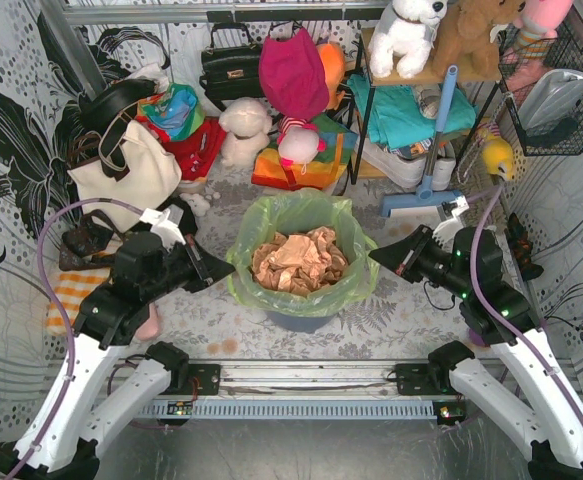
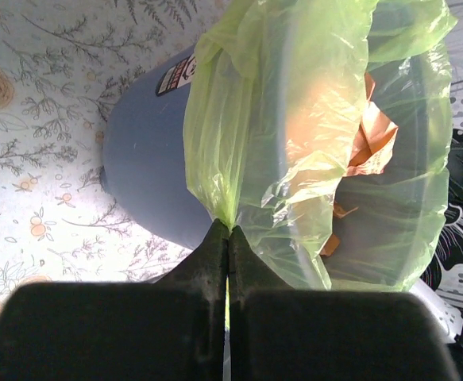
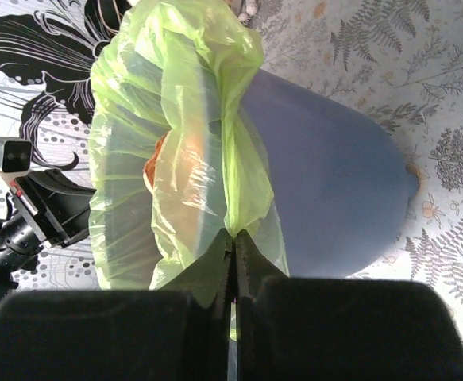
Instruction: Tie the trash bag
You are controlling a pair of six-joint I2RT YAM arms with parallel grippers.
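Observation:
The light-green trash bag (image 1: pixel 302 216) lines a round blue-grey bin (image 1: pixel 298 320) at the table's centre, its rim folded over the bin's edge, with crumpled brown paper (image 1: pixel 298 262) inside. My left gripper (image 1: pixel 228 272) is at the bag's left rim, shut on a pinched fold of the green plastic (image 2: pixel 229 225). My right gripper (image 1: pixel 375 257) is at the right rim, shut on a fold of the same plastic (image 3: pixel 233 231). In the wrist views the bag (image 2: pixel 310 143) (image 3: pixel 175 135) drapes over the bin (image 2: pixel 144 175) (image 3: pixel 326 190).
A cream tote bag (image 1: pixel 131 175), a black handbag (image 1: pixel 229 66), plush toys (image 1: pixel 246 130) and a blue-handled brush (image 1: pixel 433 140) crowd the back. A wire basket (image 1: pixel 561 90) hangs at the right. An orange checked cloth (image 1: pixel 71 295) lies under the left arm.

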